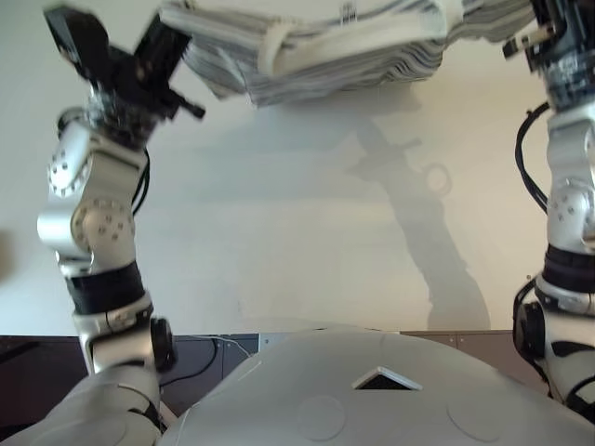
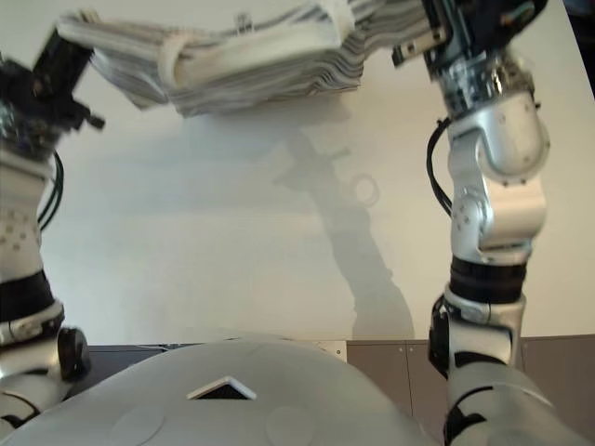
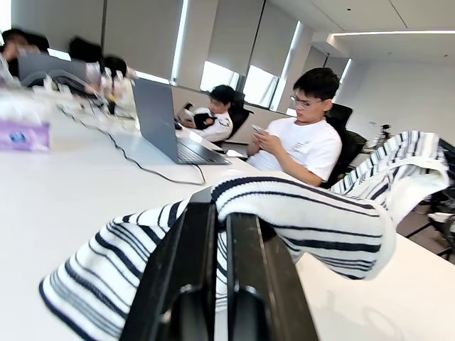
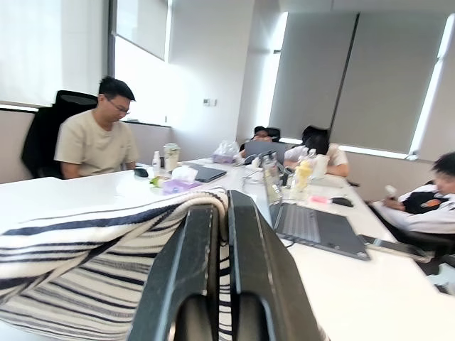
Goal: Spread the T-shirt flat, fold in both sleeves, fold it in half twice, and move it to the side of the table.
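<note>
The white counter (image 1: 279, 232) I work over is long and matte, and brown panels (image 2: 390, 358) show below its near edge. Farther along it an open grey laptop (image 3: 167, 117) stands with a dark cable (image 3: 135, 162) trailing past it, and there is a purple tissue box (image 3: 20, 135). A second laptop (image 4: 306, 224) lies open near some bottles (image 4: 304, 172). Grey roller blinds (image 4: 370, 78) hang beside bright windows (image 3: 217, 74), and a light strip (image 3: 391, 33) runs across the white ceiling. A black office chair (image 4: 39, 135) stands by the pale wall.
</note>
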`<state>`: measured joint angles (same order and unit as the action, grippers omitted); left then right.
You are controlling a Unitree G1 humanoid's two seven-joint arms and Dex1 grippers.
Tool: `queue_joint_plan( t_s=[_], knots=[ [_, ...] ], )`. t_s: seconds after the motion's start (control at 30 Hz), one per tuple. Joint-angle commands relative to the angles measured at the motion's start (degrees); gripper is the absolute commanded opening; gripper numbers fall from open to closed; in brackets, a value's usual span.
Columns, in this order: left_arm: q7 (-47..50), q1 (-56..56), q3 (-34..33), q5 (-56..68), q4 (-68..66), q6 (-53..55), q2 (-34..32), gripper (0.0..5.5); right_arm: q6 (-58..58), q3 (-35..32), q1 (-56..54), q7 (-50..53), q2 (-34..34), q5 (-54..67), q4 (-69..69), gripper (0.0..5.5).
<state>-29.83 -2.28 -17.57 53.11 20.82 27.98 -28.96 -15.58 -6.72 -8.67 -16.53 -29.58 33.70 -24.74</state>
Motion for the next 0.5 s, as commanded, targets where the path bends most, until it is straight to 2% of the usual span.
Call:
queue_joint_plan(
  t_s=[0.03, 0.13, 0.23, 0.37, 0.5],
  knots=[
    [5.3, -3.2, -10.0, 19.7, 7.8, 7.9, -3.7, 0.12, -12.2, -10.5, 2.7, 2.2, -6.4, 25.0, -13.6, 0.1],
    [11.6, 9.5, -1.3, 3.8, -3.8, 5.1, -1.9, 0.12, -11.5, 4.2, -8.1, 4.5, -4.7, 2.6, 1.0, 0.1],
    [17.1, 25.6, 9.3, -17.0, -22.1, -4.0, 1.0, 0.12, 1.2, 14.1, -22.0, 11.6, 3.0, -18.7, 26.8, 0.1],
    [19.0, 41.1, 14.6, -31.1, -37.0, -16.7, 4.9, 0.12, 15.2, 14.4, -39.9, 19.4, 10.0, -29.3, 47.3, 0.1],
    [23.1, 55.5, 12.8, -38.0, -47.9, -28.1, 7.0, 0.12, 27.0, 11.1, -53.2, 25.8, 11.2, -34.8, 58.0, 0.1]
  ],
)
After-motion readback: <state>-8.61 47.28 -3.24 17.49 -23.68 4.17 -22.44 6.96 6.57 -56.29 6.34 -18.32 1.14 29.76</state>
